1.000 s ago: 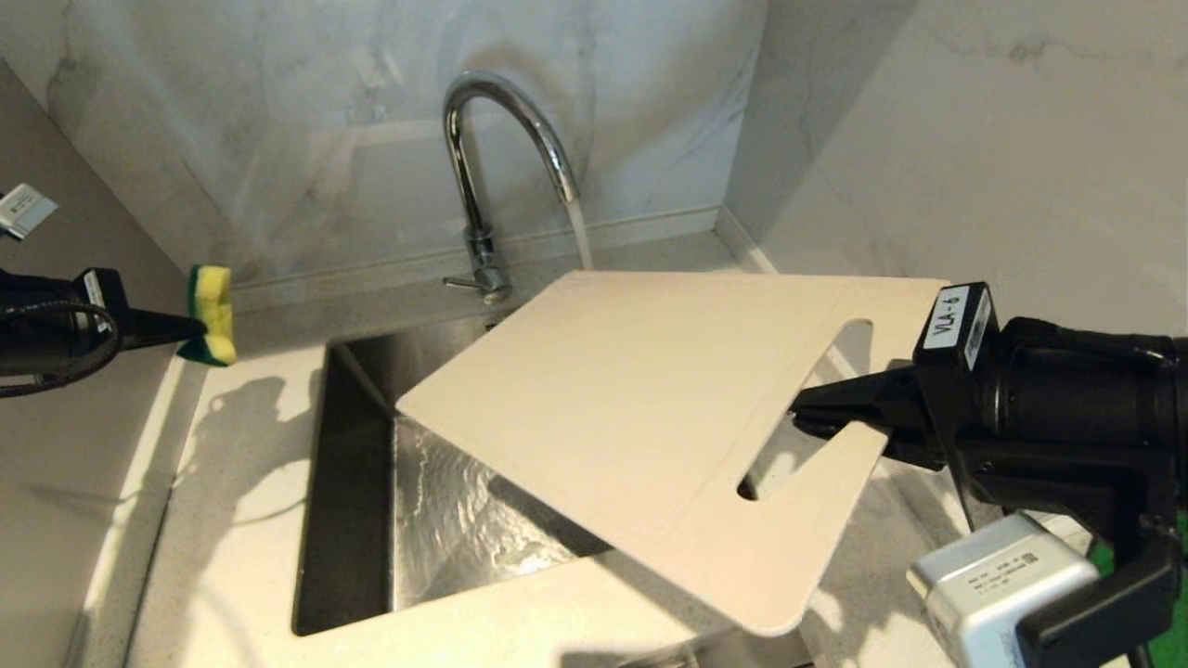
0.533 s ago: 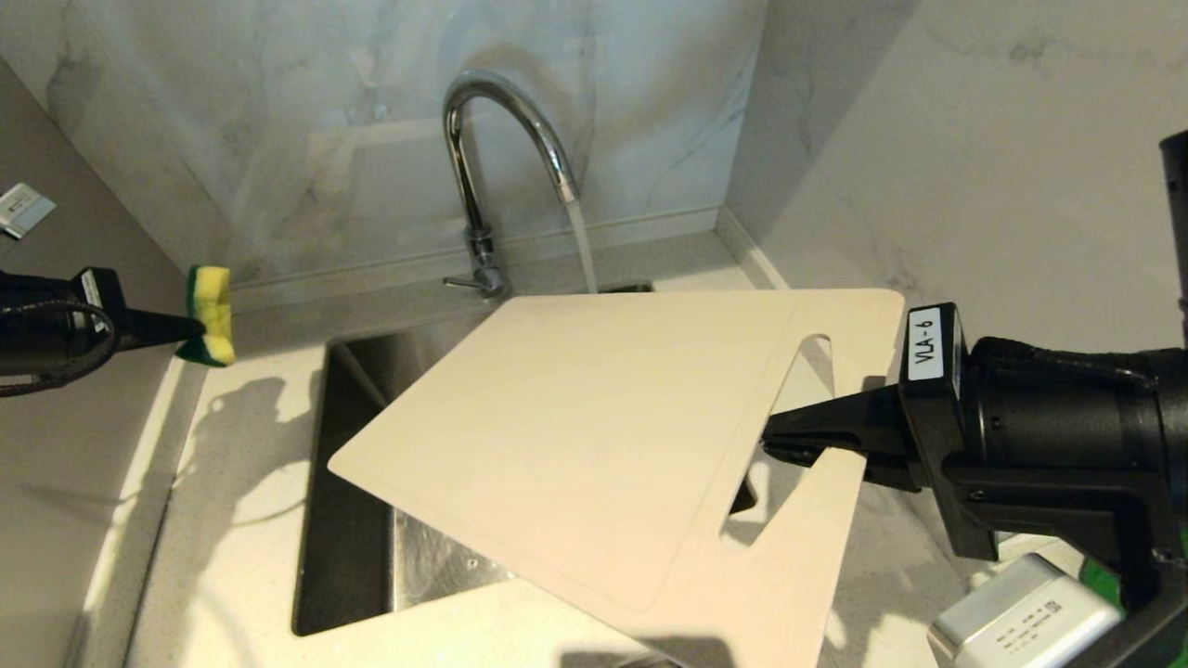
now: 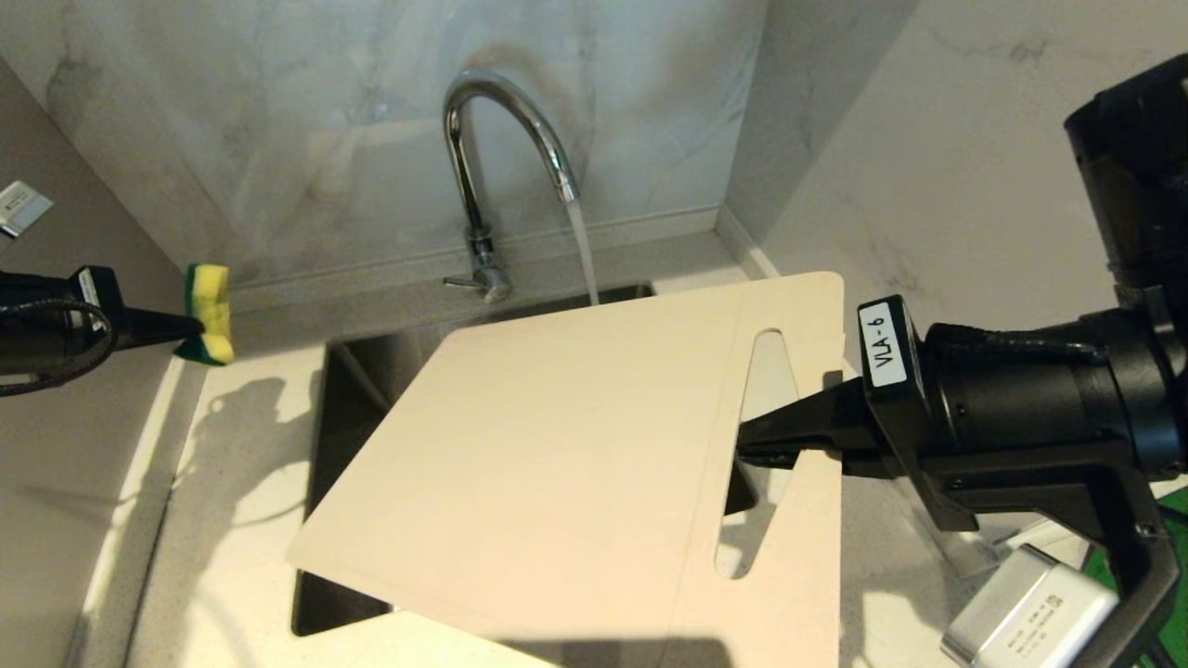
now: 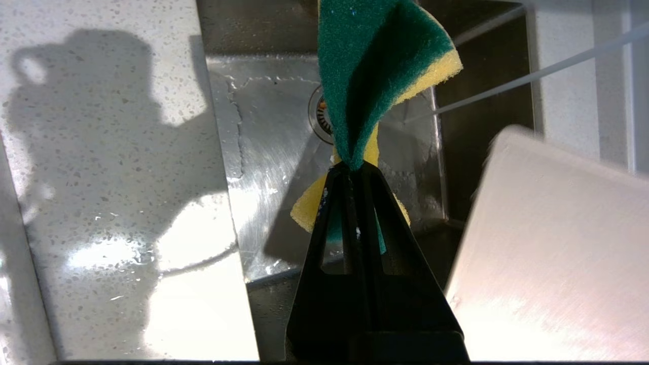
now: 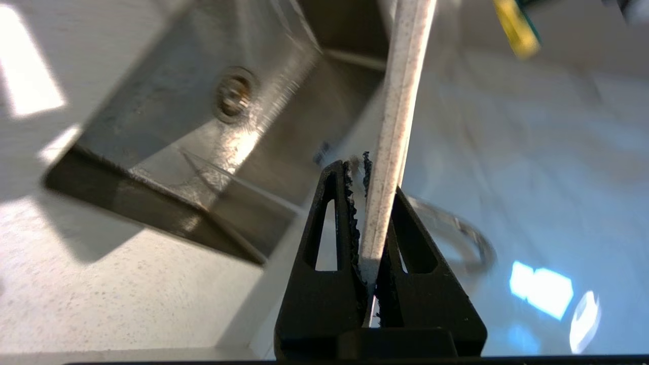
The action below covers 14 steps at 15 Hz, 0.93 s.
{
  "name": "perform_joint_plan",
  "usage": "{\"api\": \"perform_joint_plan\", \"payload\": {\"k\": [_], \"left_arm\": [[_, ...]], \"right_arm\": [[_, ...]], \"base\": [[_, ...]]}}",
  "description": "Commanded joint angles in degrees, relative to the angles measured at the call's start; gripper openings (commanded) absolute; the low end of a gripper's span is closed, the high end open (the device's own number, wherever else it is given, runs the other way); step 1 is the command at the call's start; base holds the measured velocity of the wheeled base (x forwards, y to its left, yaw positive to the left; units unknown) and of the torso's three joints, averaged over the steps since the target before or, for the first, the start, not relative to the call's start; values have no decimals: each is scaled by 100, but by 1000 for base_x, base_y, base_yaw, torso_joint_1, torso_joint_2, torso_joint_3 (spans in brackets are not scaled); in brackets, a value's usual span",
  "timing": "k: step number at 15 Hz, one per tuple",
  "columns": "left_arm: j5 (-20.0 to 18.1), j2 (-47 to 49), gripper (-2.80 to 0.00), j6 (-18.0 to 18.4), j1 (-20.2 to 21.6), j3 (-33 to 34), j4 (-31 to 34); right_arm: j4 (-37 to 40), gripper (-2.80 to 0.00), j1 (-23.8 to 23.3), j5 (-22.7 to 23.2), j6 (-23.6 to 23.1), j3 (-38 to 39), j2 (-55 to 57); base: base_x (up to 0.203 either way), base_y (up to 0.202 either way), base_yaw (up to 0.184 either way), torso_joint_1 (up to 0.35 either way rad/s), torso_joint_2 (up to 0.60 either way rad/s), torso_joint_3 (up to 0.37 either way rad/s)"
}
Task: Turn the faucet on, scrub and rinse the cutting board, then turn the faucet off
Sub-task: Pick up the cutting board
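right gripper (image 3: 756, 443) clamped on the cutting board (image 3: 557, 464), pinching the strip of board along the outer side of its oblong handle slot (image 3: 754, 445); fingers come in from the right edge. right wrist view shows the board edge-on, squeezed between the two black fingers (image 5: 332, 238). board is held up in the air over the sink (image 3: 348, 408), tilted, flat face toward the head camera, its low near corner hanging out past the sink's front rim, over the countertop (image 3: 232, 520). it covers most of the basin.

faucet (image 3: 483, 167) at the back of the sink is running, water stream (image 3: 583, 246) falls from the spout and passes behind the board's far edge (can't tell if it hits the board or drops straight into the basin). small side lever sits at the faucet base, pointing left.

left gripper (image 3: 181, 327) is off to the left, above the countertop and well apart from the board, closed tight on a green-yellow sponge (image 3: 210, 314). left wrist view: sponge folded, pinched at its middle, hanging over the wet basin with the drain (image 4: 320, 109) behind it.

marble wall behind and to the right.
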Motion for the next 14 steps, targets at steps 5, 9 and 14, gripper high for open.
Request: {"api": "perform_joint_plan", "payload": {"k": [5, 9, 14], "left_arm": [[-11, -96, -280, -90, -105, 9, 33], [-20, -131, -280, -90, -105, 9, 41], [-19, -166, -280, -185, -229, 27, 44]], "right_arm": [[1363, -280, -4, 5, -758, -810, 397], [2007, -280, -12, -34, -1435, -1948, 936], [2584, -280, -13, -179, -1989, -2732, 1502]], "base": [[0, 0, 0, 0, 0, 0], [0, 0, 0, 0, 0, 0], [0, 0, 0, 0, 0, 0]]}}
